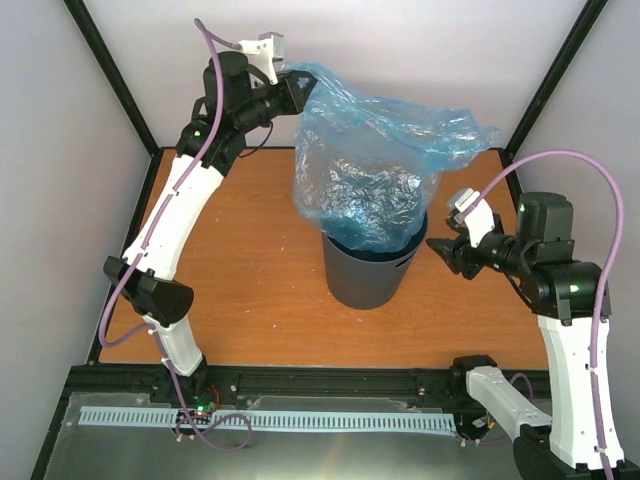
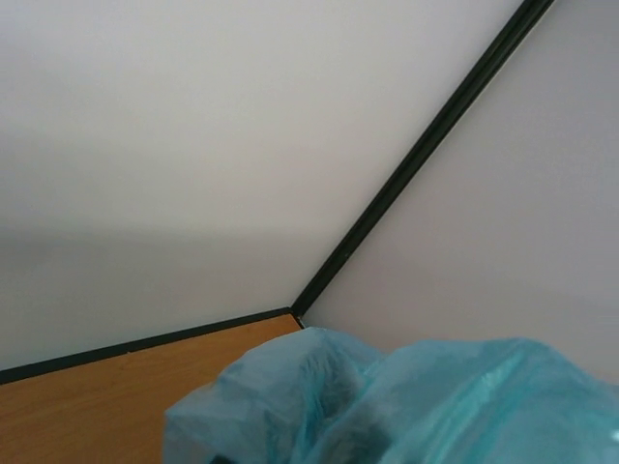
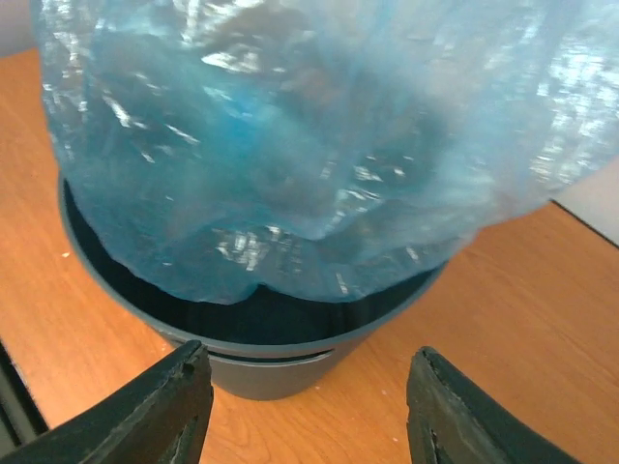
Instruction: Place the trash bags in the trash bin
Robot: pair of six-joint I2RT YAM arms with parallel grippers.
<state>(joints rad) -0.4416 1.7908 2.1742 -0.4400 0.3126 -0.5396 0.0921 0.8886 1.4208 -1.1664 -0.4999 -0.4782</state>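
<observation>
Overhead, top cam shows L gripper [image 1: 296,90] high up, jaws closed on upper corner of trash bag [image 1: 370,150]. Bag hangs w/ lower end inside trash bin [image 1: 365,280], which stands mid-table [image 1: 240,260]. L wrist cam shows only bag top, table corner and black frame post [image 2: 416,159]; own fingers not visible. R wrist cam shows R gripper [image 3: 309,360] w/ jaws apart, holding nothing, near bin's side, not touching. Bag billows over rim, hiding most of bin interior.

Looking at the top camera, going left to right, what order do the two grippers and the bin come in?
left gripper → trash bin → right gripper. The trash bag stretches across them, so it's left out.
</observation>
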